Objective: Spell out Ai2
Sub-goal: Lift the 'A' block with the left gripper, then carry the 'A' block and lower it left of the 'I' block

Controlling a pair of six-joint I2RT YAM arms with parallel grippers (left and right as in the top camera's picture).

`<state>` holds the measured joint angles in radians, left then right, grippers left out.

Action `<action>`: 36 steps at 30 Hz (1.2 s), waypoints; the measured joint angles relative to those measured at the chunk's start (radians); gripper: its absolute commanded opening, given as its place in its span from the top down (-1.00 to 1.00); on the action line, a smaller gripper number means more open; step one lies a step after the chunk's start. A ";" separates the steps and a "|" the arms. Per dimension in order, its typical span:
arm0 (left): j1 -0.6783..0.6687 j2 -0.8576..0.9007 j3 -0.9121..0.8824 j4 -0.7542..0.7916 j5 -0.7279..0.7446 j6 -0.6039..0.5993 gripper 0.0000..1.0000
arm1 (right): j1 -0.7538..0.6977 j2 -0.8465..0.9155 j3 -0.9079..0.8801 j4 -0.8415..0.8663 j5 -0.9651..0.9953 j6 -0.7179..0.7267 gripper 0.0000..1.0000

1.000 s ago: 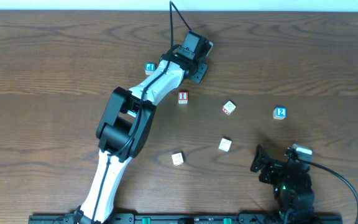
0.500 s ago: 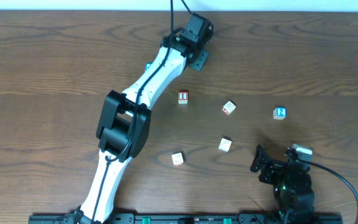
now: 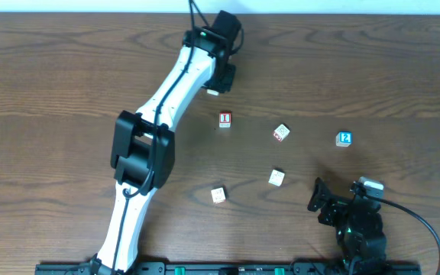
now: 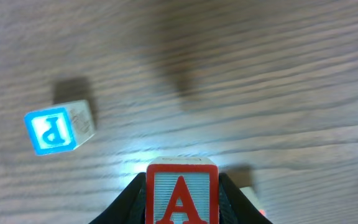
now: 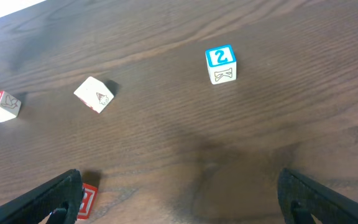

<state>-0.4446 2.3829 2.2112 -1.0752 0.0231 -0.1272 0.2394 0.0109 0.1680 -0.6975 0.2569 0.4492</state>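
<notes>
Left jaws clamp the A block (image 4: 181, 198) near the counter (image 3: 44, 84)'s far edge. Right jaws gape idle at the near edge. I block (image 3: 224, 119) and 2 block (image 3: 344, 138) sit apart, so nothing's spelled yet.

Two arms over scattered blocks on a dark wooden tabletop (image 3: 59, 99).
The white left arm (image 3: 166, 95) stretches diagonally toward the far edge, and a small pale block (image 3: 213, 92) shows at the tip of its end effector (image 3: 218, 82). Near it lies a red-marked block (image 3: 224, 119), with a tilted block (image 3: 281, 133) and a blue "2" block (image 3: 344, 138) further right. One pale block (image 3: 276, 177) and another pale block (image 3: 218, 195) lie nearer. The dark right arm (image 3: 357, 225) sits at the near right, its end effector (image 3: 317, 197) touching no block.
</notes>
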 measured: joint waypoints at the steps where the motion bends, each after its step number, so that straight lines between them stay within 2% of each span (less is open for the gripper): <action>1: 0.005 0.000 0.000 -0.003 0.000 -0.007 0.88 | 0.000 0.000 0.000 0.000 0.000 0.000 -0.99; 7: 0.011 -0.024 -0.005 -0.049 -0.006 -0.027 0.88 | 0.000 0.000 0.000 0.000 0.000 0.000 -0.98; 14: 0.011 -0.169 -0.100 0.000 -0.013 -0.027 0.88 | 0.000 0.000 0.000 0.000 0.000 0.000 -0.99; 20: 0.011 -0.208 -0.172 0.031 -0.005 -0.028 0.88 | 0.000 0.000 0.000 0.000 0.000 0.000 -0.99; 24: 0.013 -0.254 -0.345 0.180 0.022 -0.034 0.88 | 0.000 0.000 0.000 0.000 0.000 0.000 -0.99; 28: 0.013 -0.373 -0.564 0.345 0.041 -0.041 0.88 | 0.000 0.000 0.000 0.000 0.000 0.000 -0.98; 36: 0.013 -0.566 -0.892 0.556 0.045 -0.110 0.88 | 0.000 0.000 0.000 0.000 0.000 0.000 -0.99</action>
<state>-0.4320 1.8172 1.3197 -0.5194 0.0685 -0.2371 0.2394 0.0109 0.1680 -0.6979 0.2569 0.4492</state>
